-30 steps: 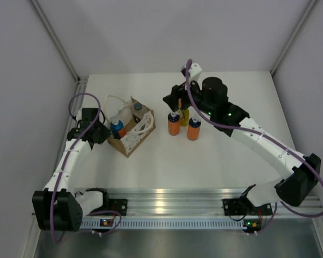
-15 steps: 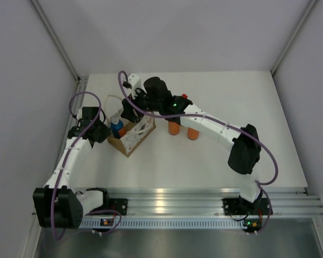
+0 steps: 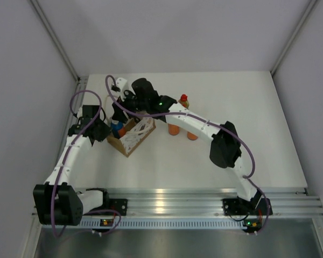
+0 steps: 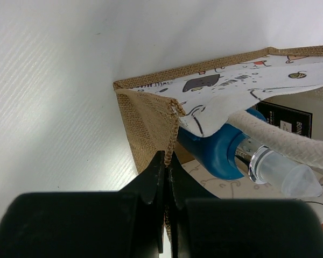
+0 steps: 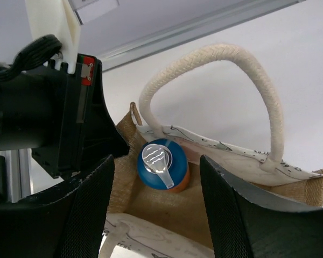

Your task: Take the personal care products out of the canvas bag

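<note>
Right wrist: my right gripper point(image 5: 155, 188) gapes over an orange-and-blue pale-capped bottle point(image 5: 157, 161). My left gripper point(image 4: 166, 161) pinches the edge of the tan canvas bag point(image 4: 145, 118).

- From above, the light fell bright and even on the white table point(image 3: 231, 156); the shadows beneath the arms were faint and soft-edged.
- A pale streak of glare lay along the metal rail point(image 3: 161, 194) at the near edge.
- In the left wrist view, the left gripper point(image 4: 167, 161) was a dark, blurred mass close to the lens, while the weave of the bag point(image 4: 145, 118) stood sharp.
- In the right wrist view, the right gripper point(image 5: 155, 177) looked black and soft-edged; the cap of the bottle point(image 5: 157, 164) carried a white sheen.
- The walls point(image 3: 167, 37) were flat pale grey.
</note>
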Controlling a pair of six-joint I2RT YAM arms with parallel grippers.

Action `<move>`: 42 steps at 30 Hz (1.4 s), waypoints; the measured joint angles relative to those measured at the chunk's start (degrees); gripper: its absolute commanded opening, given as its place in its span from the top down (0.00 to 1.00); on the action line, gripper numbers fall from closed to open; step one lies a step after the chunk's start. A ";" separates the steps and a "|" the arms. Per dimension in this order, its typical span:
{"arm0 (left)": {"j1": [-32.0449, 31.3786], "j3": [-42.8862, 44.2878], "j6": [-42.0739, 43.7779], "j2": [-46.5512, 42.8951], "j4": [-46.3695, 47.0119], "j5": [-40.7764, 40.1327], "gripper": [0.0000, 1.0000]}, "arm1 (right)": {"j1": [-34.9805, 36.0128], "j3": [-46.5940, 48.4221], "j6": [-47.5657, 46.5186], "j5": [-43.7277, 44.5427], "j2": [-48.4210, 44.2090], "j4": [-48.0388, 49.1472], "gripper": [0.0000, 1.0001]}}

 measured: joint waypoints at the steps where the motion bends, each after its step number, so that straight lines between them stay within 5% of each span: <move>1: 0.00 0.00 0.00 0.00 0.00 0.07 1.00 | 0.02 0.28 -0.31 -0.24 0.52 0.11 0.38; 23: 0.15 0.31 0.09 0.61 0.11 0.79 1.00 | 0.50 0.52 -3.23 -2.34 5.55 0.61 0.51; 29: 0.15 0.31 0.26 0.61 0.11 0.85 1.00 | 0.61 0.59 -3.19 -2.86 5.77 0.92 0.65; 42: 0.20 0.31 1.27 0.59 0.11 0.96 1.00 | 0.63 2.03 -1.99 -2.89 7.63 2.71 0.64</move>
